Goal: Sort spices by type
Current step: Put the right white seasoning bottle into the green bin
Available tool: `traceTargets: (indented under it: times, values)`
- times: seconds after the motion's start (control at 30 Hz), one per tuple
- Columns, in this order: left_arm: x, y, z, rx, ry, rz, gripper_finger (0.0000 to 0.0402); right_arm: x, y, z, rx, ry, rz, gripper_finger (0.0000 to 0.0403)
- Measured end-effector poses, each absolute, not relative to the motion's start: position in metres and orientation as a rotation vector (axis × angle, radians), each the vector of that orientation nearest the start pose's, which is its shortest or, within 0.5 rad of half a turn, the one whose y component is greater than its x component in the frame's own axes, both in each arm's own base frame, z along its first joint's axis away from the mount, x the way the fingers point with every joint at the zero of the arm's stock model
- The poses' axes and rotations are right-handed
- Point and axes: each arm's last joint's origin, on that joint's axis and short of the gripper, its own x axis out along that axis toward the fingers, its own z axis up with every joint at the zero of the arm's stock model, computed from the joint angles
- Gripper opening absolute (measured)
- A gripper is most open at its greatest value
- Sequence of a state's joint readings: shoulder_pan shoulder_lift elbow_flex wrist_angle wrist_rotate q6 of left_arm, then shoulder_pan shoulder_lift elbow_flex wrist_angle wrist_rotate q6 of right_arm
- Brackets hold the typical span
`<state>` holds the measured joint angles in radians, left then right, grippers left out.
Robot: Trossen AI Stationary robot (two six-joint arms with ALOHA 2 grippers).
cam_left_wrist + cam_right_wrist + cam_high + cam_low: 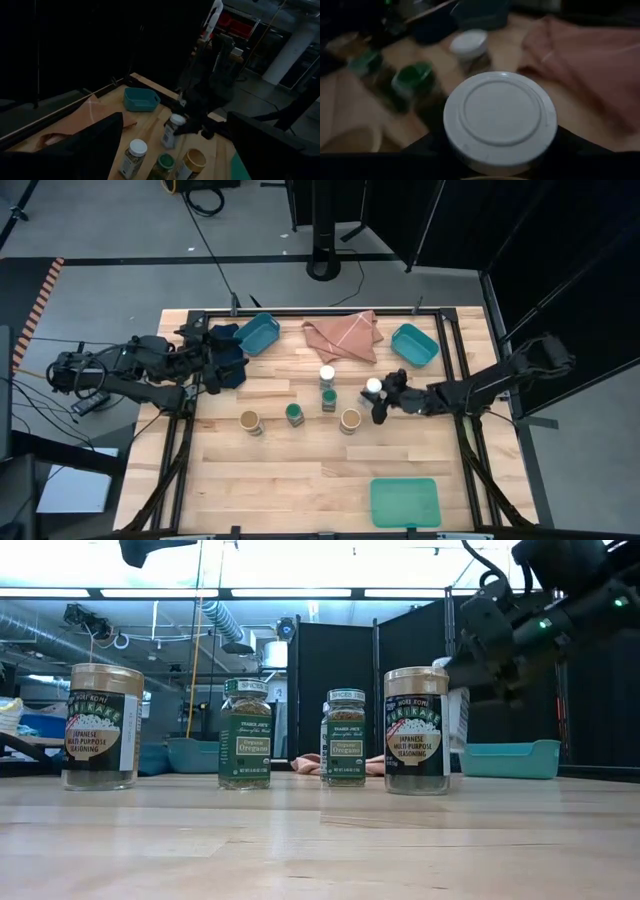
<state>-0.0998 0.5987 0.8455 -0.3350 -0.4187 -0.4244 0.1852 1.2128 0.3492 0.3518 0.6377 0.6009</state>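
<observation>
Five jars stand on their bases mid-table: a white-lidded one (327,373), two green-lidded (329,397) (294,413) and two tan-topped (250,421) (350,420). My right gripper (381,402) reaches in from the table's right and is shut on the second white-lidded jar (373,386), just right of the group. My left gripper (222,366) hangs open near the left teal bin (258,333), touching nothing. My right gripper pinches the white-lidded jar by its body just below the lid (447,145), one finger on each side. The fingers (572,147) come from the table's right. In the low view the jar (458,710) looks lifted off the table, and the left wrist view shows it slightly tilted (172,131).
A second teal bin (414,343) sits at the far right and a pinkish cloth (342,336) lies between the bins at the far edge. A flat green tray (404,502) lies at the near right. Bare wood shows along the near side.
</observation>
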Motion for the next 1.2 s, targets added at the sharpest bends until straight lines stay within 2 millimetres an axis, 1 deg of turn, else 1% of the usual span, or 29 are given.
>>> traceTargets:
  times: [0.13, 0.27, 0.43, 0.63, 0.8, 1.03, 1.13, 1.2]
  values:
    - [0.120, 0.000, 0.362, -0.397, 0.018, 0.334, 0.0363, 0.198, 0.006, 0.175, 0.337, 0.288, -0.663, 0.0202]
    - [0.120, 0.000, 0.362, -0.397, 0.019, 0.334, 0.0363, 0.181, -0.008, 0.192, 0.286, 0.249, -0.755, 0.0202]
    - [0.120, 0.000, 0.362, -0.397, 0.019, 0.334, 0.0363, 0.155, -0.025, 0.203, 0.249, 0.236, -0.914, 0.0202]
    - [0.120, 0.000, 0.362, -0.396, 0.016, 0.350, 0.0363, 0.127, -0.041, 0.200, 0.249, 0.272, -1.152, 0.0202]
    - [0.120, 0.001, 0.362, -0.392, 0.013, 0.364, 0.0363, 0.114, -0.051, 0.193, 0.302, 0.309, -1.290, 0.0202]
    - [0.120, 0.001, 0.362, -0.390, 0.008, 0.387, 0.0363, 0.108, -0.063, 0.185, 0.409, 0.291, -1.437, 0.0202]
    - [0.119, 0.002, 0.362, -0.388, 0.006, 0.400, 0.0363, 0.109, -0.067, 0.182, 0.450, 0.281, -1.476, 0.0202]
    - [0.119, 0.002, 0.362, -0.380, 0.004, 0.416, 0.0363, 0.113, -0.070, 0.181, 0.462, 0.270, -1.477, 0.0202]
